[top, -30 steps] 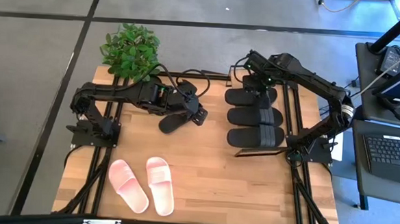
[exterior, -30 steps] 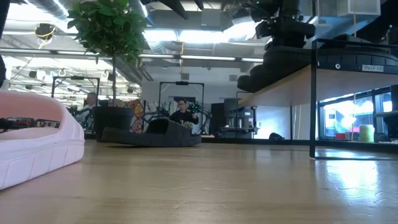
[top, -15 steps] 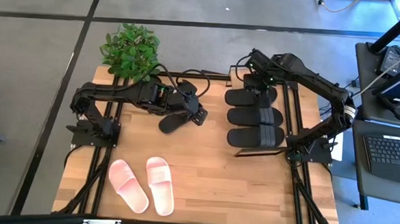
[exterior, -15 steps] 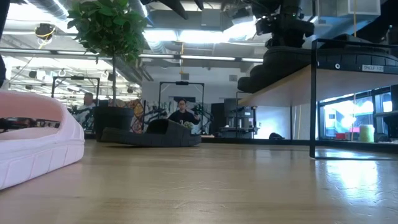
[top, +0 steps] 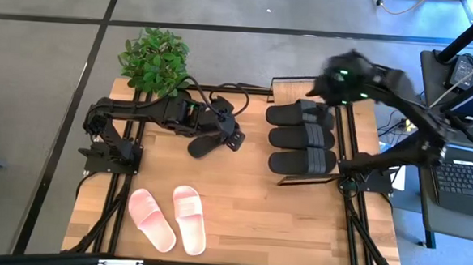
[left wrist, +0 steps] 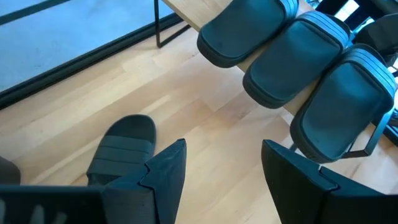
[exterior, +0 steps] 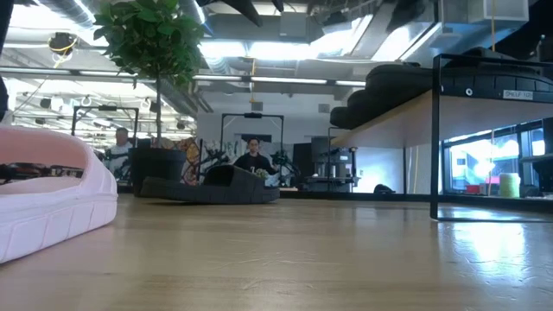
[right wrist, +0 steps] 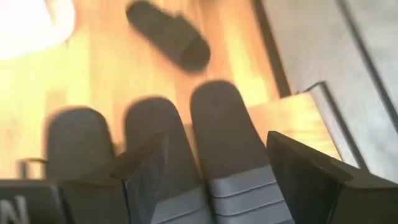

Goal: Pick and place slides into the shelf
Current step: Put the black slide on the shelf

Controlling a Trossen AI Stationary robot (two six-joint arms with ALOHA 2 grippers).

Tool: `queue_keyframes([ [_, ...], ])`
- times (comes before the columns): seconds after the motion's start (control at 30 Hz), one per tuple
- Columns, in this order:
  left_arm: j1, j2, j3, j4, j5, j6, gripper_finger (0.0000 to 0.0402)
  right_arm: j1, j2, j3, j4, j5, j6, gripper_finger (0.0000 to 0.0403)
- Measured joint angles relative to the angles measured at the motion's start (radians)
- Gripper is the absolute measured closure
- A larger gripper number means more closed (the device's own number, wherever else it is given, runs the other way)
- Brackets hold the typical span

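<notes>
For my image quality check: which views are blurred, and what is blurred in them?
High view: only the right arm and its hand are smeared. Right wrist view: wholly soft, the black slides included. Left wrist view and low view: sharp, apart from the pink slide close to the lens.

Matte black slides [top: 301,138], smooth pink slides [top: 167,218], light wood shelf [top: 290,90], wood-grain table [top: 248,214]

Leafy green potted plant [top: 153,59] at the bench's [top: 248,214] far left corner, keyboard [top: 464,178] off right, person [exterior: 253,157] seated in the background room
</notes>
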Motion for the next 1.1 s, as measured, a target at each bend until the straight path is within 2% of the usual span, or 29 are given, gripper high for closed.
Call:
queue_keyframes([
  [0.13,-0.007,0.000,0.000,0.000,0.000,0.052,0.0203,0.053,-0.109,0.000,0.010,-0.009,0.085,0.0128],
  [0.33,-0.029,0.000,0.000,0.003,0.000,0.241,0.0203,0.111,-0.235,0.000,0.010,-0.010,0.176,0.0128],
  [0.47,-0.055,0.000,0.000,0.005,0.002,0.196,0.0203,0.128,-0.284,0.000,0.002,-0.009,0.200,0.0128],
  [0.6,-0.090,0.000,0.000,0.008,0.003,0.050,0.0203,0.132,-0.304,-0.001,-0.002,-0.009,0.201,0.0128],
  [0.77,-0.129,0.000,0.000,-0.014,0.003,-0.261,0.0203,0.132,-0.308,-0.002,-0.007,-0.009,0.196,0.0128],
  [0.9,-0.164,0.021,0.000,-0.198,-0.014,-0.540,0.0203,0.132,-0.308,-0.023,-0.005,-0.008,0.192,0.0128],
  [1.03,-0.194,0.074,-0.001,-0.446,0.051,-0.864,0.0203,0.132,-0.310,-0.091,-0.001,-0.006,0.168,0.0128],
  [1.1,-0.197,0.102,-0.008,-0.487,0.071,-0.965,0.0203,0.132,-0.311,-0.131,0.009,-0.006,0.167,0.0128],
])
